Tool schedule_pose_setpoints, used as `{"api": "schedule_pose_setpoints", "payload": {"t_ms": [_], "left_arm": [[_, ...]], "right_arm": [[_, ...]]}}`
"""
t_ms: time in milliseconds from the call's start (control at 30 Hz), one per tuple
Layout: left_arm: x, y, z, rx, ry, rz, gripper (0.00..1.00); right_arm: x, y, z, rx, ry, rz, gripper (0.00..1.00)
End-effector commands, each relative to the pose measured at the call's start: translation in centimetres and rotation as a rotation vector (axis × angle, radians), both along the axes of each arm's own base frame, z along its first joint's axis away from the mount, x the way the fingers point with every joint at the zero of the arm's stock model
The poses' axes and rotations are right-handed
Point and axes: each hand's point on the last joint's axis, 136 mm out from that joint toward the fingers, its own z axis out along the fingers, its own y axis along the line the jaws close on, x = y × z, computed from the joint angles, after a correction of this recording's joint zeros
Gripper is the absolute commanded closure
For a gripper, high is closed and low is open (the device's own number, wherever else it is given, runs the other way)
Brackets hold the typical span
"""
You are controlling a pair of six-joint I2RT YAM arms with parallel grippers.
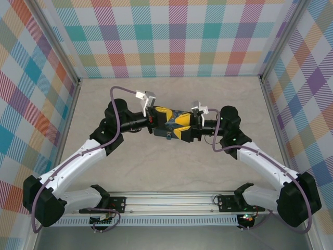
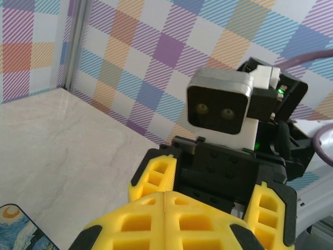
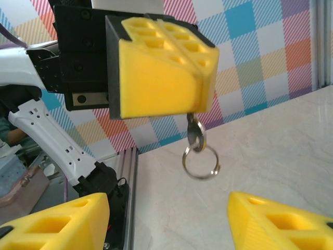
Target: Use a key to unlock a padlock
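**Key pinched by the left gripper, right gripper's fingers spread before it**

Seen from above, both arms rise from the rail at the near edge of the table (image 1: 208,177). Each swings outward to an elbow, then bends inward, so the two wrists meet nose to nose over the middle. A purple cable loops along each arm. The grippers face each other above a dark blue tin (image 1: 169,127) that lies flat on the marble-patterned top.

The left gripper (image 3: 196,91) has its yellow fingers pressed together, with no gap along the seam. The key (image 3: 194,131) is clamped between their tips. It is a thin grey sliver that hangs down from the pinch, clear of the table. A silver split ring (image 3: 201,162) dangles from its lower end.

The right gripper (image 3: 169,205) stands wide, with one yellow finger at each side and nothing between them. It sits level with the key, just short of it. From the left wrist, those spread fingers (image 2: 156,177) frame the black gripper body. The right arm's grey wrist camera (image 2: 221,107) sits above them, with a small green light beside it.

A corner of the tin shows a swirling starry-night painting with a yellow moon. No lettering on it is large enough to read. Pastel plaid walls (image 1: 177,36) enclose the table.
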Motion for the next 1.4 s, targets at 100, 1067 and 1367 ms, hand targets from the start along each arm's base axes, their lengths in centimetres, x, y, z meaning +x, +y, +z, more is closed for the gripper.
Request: {"api": "schedule_pose_setpoints", "payload": {"t_ms": [100,1067,1367], "left_arm": [[-1.3,0.0,1.5,-0.002,-0.044,-0.051,1.0],[-0.3,-0.1,0.1,0.039,-0.024,-0.022,1.0],[-0.4,-0.1,-0.3,0.057,-0.023,-0.026,1.0]], "right_arm": [[0.1,0.6,2.0,0.029,-0.092,0.064,0.4],[-1.1,0.8,2.7,0.048,-0.094,0.152,0.87],[-1.1,0.5,2.9,0.048,-0.097,0.12,0.81]]}}
